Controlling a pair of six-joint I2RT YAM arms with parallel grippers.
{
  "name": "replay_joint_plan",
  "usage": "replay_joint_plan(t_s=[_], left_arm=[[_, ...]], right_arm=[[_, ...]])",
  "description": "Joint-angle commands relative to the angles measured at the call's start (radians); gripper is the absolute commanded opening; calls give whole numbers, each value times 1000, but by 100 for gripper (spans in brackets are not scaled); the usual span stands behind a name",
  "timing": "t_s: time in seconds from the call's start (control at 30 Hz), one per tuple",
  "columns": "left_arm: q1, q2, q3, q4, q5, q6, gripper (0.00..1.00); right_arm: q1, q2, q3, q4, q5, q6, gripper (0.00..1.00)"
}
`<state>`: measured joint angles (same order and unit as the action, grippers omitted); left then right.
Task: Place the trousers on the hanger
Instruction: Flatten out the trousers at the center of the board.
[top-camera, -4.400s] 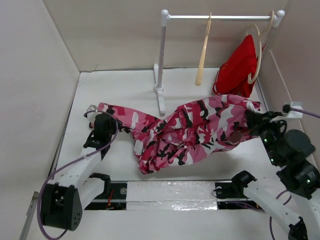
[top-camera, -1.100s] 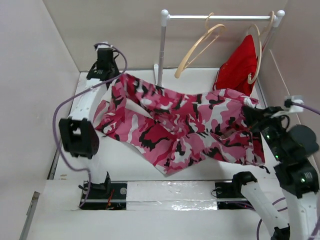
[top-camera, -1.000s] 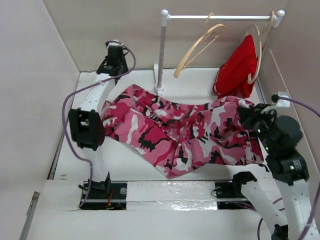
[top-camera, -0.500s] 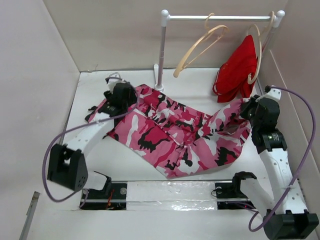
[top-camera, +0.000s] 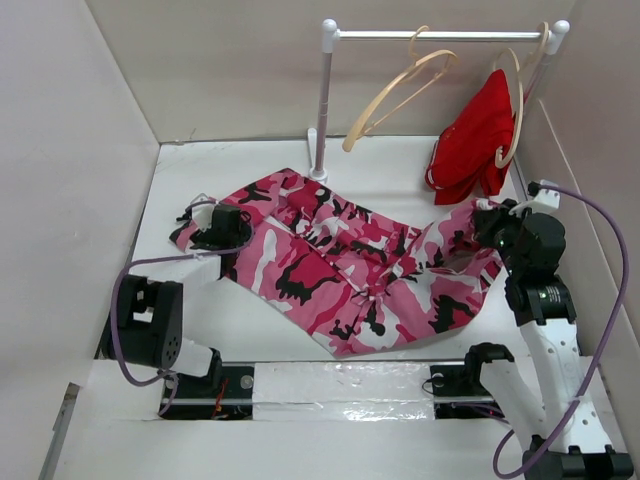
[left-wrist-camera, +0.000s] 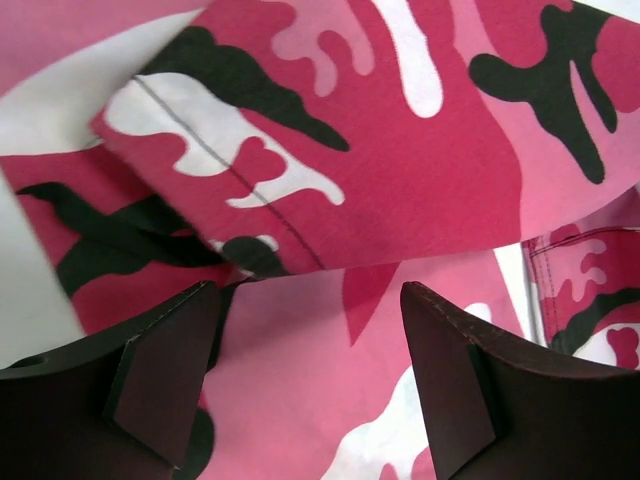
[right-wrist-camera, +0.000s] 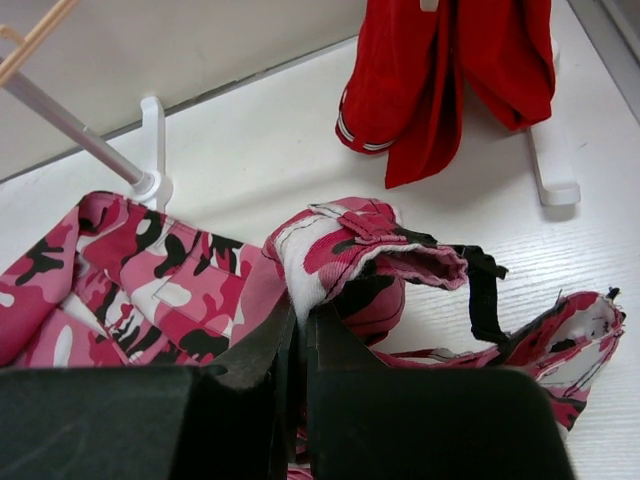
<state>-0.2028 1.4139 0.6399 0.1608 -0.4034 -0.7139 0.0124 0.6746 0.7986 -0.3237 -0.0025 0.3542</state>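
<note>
Left gripper (top-camera: 205, 222) sits low at the left end of the trousers (top-camera: 340, 265), its arm folded back tight on itself so the wrist lies close above the table (top-camera: 230, 165). In the wrist view its two fingers (left-wrist-camera: 165, 375) stand wide apart over the camouflage cloth. A folded edge of the trousers runs across just ahead of them, and nothing is pinched between them.

The right gripper (top-camera: 490, 222) is at the other end. Its arm rises from the base at the near edge and bends forward, and the wrist is held above the table. Its fingers (right-wrist-camera: 250, 370) are pressed together on a bunched fold of the trousers, a thick hemmed edge that stands up out of the grip with a black strap hanging beside it.

The trousers are spread across the table from one gripper to the other. The left and middle parts lie flat, and the right end is lifted in the grip. They are below the rack and not on the hanger (top-camera: 385, 97).

Counted:
- Two arms.
- Two grippers.
- One pair of trousers.
- One rail (top-camera: 440, 35) on white posts.
- Two hangers on the rail.

The bare hanger hangs tilted near the rail's middle. The second hanger (top-camera: 521, 100) hangs at the rail's right end and carries the one red garment (top-camera: 480, 130).
</note>
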Motion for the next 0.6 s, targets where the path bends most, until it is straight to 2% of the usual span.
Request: replay_joint_plan(t_s=[0.0, 0.13, 0.23, 0.27, 0.33, 0.37, 0.47, 0.57], left_arm=[[15, 34, 29, 100, 15, -21, 71], [25, 118, 76, 151, 41, -15, 67], [25, 157, 99, 189, 61, -15, 55], [25, 164, 110, 184, 63, -15, 30], [25, 152, 136, 163, 67, -28, 4], [25, 134, 141, 157, 72, -38, 0], [25, -1, 170, 151, 58, -45, 0], [57, -43, 249, 103, 37, -26, 0]], right_arm=[[-6, -13, -9, 107, -54, -17, 0], [-6, -10, -12, 114, -80, -21, 0], [-6, -12, -18, 121, -88, -23, 0], [-6, -13, -19, 123, -90, -24, 0], [-6, -13, -22, 127, -93, -24, 0], [-6, -13, -24, 127, -91, -24, 0], [-6, -7, -30, 132, -45, -27, 0], [-15, 2, -35, 120, 42, -14, 0]])
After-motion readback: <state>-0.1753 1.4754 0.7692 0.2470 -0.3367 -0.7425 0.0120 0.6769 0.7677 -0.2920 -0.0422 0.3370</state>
